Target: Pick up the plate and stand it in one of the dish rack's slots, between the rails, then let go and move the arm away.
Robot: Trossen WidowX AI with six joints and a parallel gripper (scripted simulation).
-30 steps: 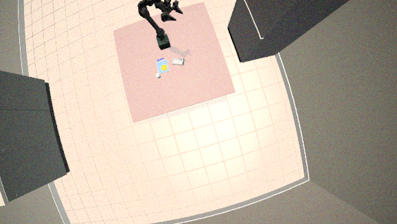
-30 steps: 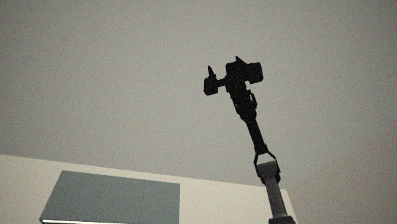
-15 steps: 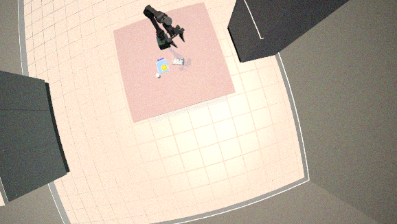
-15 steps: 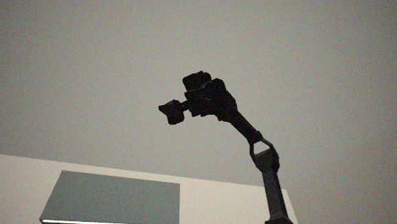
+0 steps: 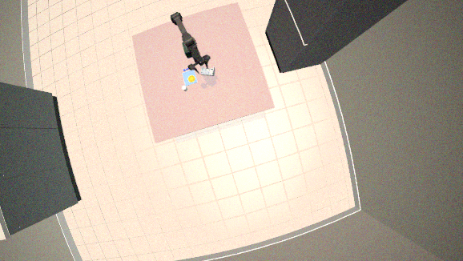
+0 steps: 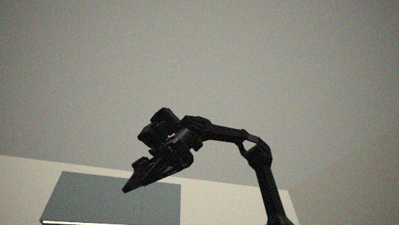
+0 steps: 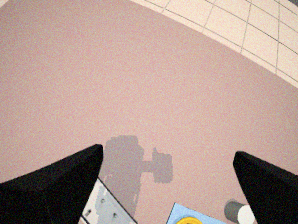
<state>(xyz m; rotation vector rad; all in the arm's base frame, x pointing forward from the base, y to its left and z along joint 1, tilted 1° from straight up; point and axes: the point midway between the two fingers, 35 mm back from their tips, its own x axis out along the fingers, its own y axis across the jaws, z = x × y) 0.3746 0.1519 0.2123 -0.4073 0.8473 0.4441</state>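
The plate is a round yellow disc lying flat on a light-blue square; the wrist view shows only its upper edge. The dish rack is a small grey-white block beside the square; its slots are too small to make out. My gripper is open and empty, pointing down and outward above the floor mat. In the top view it overlaps the rack's near left part, to the right of the plate. The exterior view shows neither plate nor rack.
A small white round object stands by the square's corner. A small dark-blue item lies at its opposite edge, near one finger. All are on a pink mat. Large dark cabinets stand farther off.
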